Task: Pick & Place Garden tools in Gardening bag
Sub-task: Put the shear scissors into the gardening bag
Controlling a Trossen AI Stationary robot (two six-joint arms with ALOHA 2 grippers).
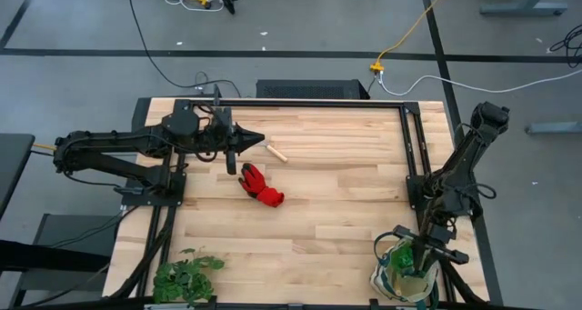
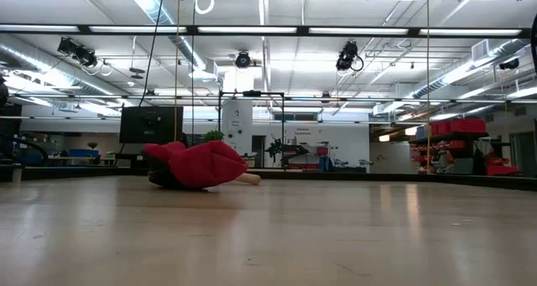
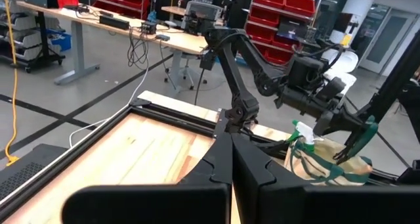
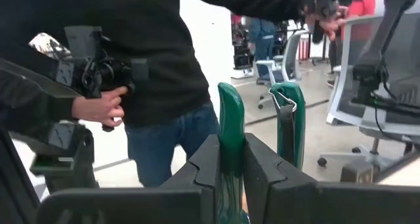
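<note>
The cream gardening bag (image 1: 382, 279) with green trim stands at the table's near right corner, something green inside it. My right gripper (image 1: 421, 254) hovers over its mouth, shut on green-handled pruning shears (image 3: 357, 136). A red glove (image 1: 262, 188) lies flat on the wood in the table's middle. A short wooden handle (image 1: 277, 152) lies just beyond it. My left gripper (image 1: 257, 139) is shut and empty at the far left, pointing level toward the right, high above the table. My right gripper pinches one green handle (image 4: 230, 122) of the shears between its two fingers. The second handle (image 4: 289, 119) stands free beside it. The shears are held over the bag (image 3: 318, 168); their blades are hidden, and whether they touch the bag I cannot tell.
A leafy green plant bunch (image 1: 186, 275) lies at the near left corner. Black frame rails (image 1: 405, 146) run along the table's sides. A person in dark clothes (image 4: 164, 60) stands just beyond the table's near right corner.
</note>
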